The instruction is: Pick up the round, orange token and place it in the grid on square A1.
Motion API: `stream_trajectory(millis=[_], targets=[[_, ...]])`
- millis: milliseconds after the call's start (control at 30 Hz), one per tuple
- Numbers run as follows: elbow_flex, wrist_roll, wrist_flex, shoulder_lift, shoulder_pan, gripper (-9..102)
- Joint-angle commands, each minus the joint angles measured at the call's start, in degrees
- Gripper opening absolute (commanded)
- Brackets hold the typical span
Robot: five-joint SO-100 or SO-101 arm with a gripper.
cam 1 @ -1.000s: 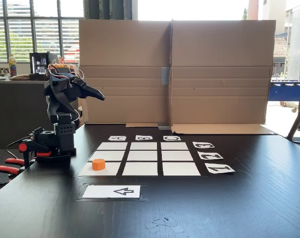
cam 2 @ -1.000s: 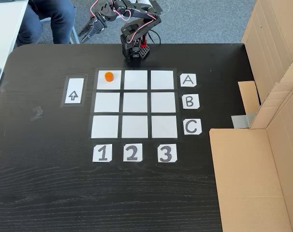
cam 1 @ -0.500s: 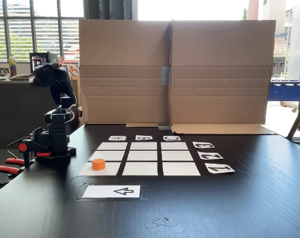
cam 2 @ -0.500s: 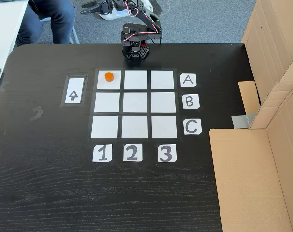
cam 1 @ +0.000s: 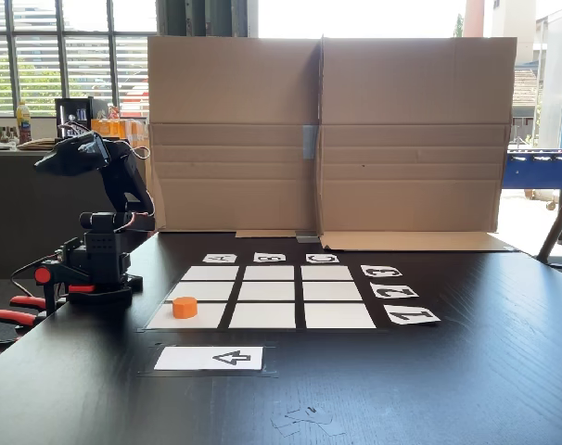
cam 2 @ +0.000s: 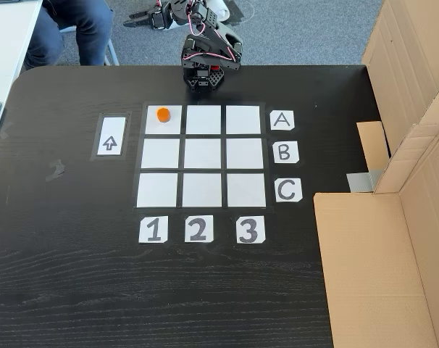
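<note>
The orange token (cam 2: 162,114) stands upright on square A1 (cam 2: 170,127), the grid's (cam 2: 202,154) corner cell by labels A and 1. In a fixed view from the table's front, the token (cam 1: 185,307) is on the near-left cell (cam 1: 209,318) of the grid (cam 1: 268,293). My gripper (cam 2: 132,17) is raised past the table's far edge, well away from the token. It points left (cam 1: 43,166), its fingers are partly open and hold nothing. The arm's base (cam 1: 97,271) is clamped beside row A.
A white card with a black arrow (cam 2: 111,136) lies next to column 1. Big cardboard walls (cam 1: 327,134) stand along the side by labels A, B and C, with a flap (cam 2: 371,268) lying flat. A seated person's legs (cam 2: 71,29) are left of the arm. Red clamps (cam 1: 12,313) grip the table edge.
The arm has swung away from the grid and turned its gripper outward past the table edge. The token has stayed on its cell.
</note>
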Motion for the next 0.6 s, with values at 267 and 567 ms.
stream_trajectory(millis=[267,567], targets=[[14.77,-1.67,-0.26,0.35,1.58,11],[17.31,-8.44,0.35,0.35,2.37,0]])
